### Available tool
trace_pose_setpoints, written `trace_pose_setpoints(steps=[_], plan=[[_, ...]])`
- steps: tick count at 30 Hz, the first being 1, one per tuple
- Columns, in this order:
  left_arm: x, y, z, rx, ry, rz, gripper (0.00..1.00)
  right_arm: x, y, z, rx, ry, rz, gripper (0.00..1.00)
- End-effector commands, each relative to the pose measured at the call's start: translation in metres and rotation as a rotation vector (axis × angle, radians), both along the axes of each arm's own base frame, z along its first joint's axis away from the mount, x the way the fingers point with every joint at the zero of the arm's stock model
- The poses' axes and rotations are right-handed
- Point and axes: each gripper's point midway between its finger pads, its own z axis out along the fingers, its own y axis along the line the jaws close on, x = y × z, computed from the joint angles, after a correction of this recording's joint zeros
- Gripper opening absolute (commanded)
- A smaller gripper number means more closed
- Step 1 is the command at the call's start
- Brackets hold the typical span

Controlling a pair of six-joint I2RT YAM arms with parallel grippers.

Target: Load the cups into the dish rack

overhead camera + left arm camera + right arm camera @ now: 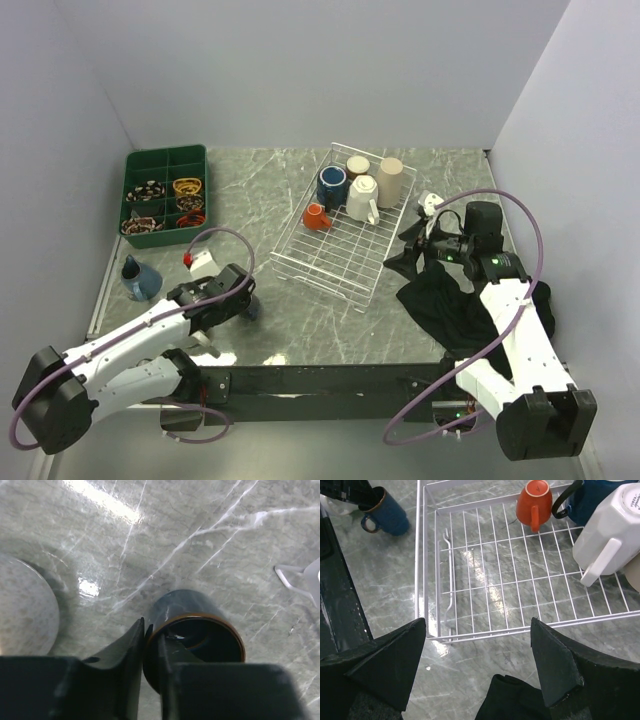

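Note:
A navy cup (186, 609) with a brown rim stands on the marble table left of the dish rack (338, 262); it also shows in the right wrist view as the navy cup (388, 515). My left gripper (150, 630) is shut on its wall, one finger outside and one inside the rim. In the top view the left gripper (240, 300) covers most of the cup. The rack holds an orange cup (316, 216), a dark blue mug (331, 185), a white mug (362, 198), a beige tumbler (389, 181) and a brown-cream cup (357, 166). My right gripper (408, 250) hangs open and empty, right of the rack.
A dark green compartment tray (165, 190) with small items sits at the back left. A blue cone-shaped object (140, 280) lies near the left arm. A black cloth (445, 300) lies under the right gripper (477, 625).

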Motion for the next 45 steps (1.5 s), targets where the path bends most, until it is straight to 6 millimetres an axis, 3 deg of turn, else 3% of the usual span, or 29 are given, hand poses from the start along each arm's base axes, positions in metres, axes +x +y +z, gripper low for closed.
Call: trace_pose_setpoints(steps=[1,5,13,18,19,25,29,32,33,35,36,37,39,45], plan=[[0.003,-0.009,-0.002,-0.038,-0.003,-0.027,0.11,0.0,0.0,0.01,0.024,-0.042,0.013,0.91],[0.007,-0.013,0.017,-0.091,-0.063,-0.031,0.01,-0.002,0.001,0.009,0.025,-0.033,0.025,0.91],[0.015,-0.03,0.086,-0.28,-0.297,-0.131,0.01,-0.007,0.006,0.002,0.014,0.026,0.105,0.91],[0.01,-0.054,0.114,-0.385,-0.392,-0.3,0.01,-0.013,0.012,0.01,-0.027,0.067,0.163,0.91],[0.012,-0.059,0.128,-0.41,-0.451,-0.333,0.01,-0.015,0.016,0.01,-0.052,0.067,0.18,0.91],[0.008,-0.077,0.173,-0.544,-0.624,-0.444,0.01,-0.028,0.049,0.031,-0.125,0.037,0.24,0.91],[0.011,-0.093,0.209,-0.643,-0.74,-0.498,0.01,-0.037,0.083,0.06,-0.112,-0.007,0.303,0.91],[0.016,-0.106,0.219,-0.692,-0.769,-0.519,0.01,-0.037,0.102,0.079,-0.071,0.011,0.304,0.91],[0.019,-0.109,0.243,-0.751,-0.85,-0.517,0.01,-0.038,0.109,0.081,-0.043,0.062,0.294,0.91],[0.027,-0.114,0.25,-0.782,-0.878,-0.499,0.01,-0.039,0.119,0.094,0.005,0.075,0.3,0.9],[0.029,-0.115,0.271,-0.829,-0.946,-0.492,0.01,-0.042,0.125,0.097,0.034,0.13,0.293,0.9],[0.034,-0.119,0.272,-0.835,-0.953,-0.488,0.01,-0.043,0.129,0.099,0.053,0.147,0.29,0.9],[0.038,-0.118,0.299,-0.888,-1.035,-0.464,0.01,-0.044,0.135,0.108,0.106,0.185,0.278,0.9],[0.058,-0.125,0.331,-0.995,-1.116,-0.393,0.01,-0.03,0.143,0.127,0.249,0.295,0.133,0.9]])
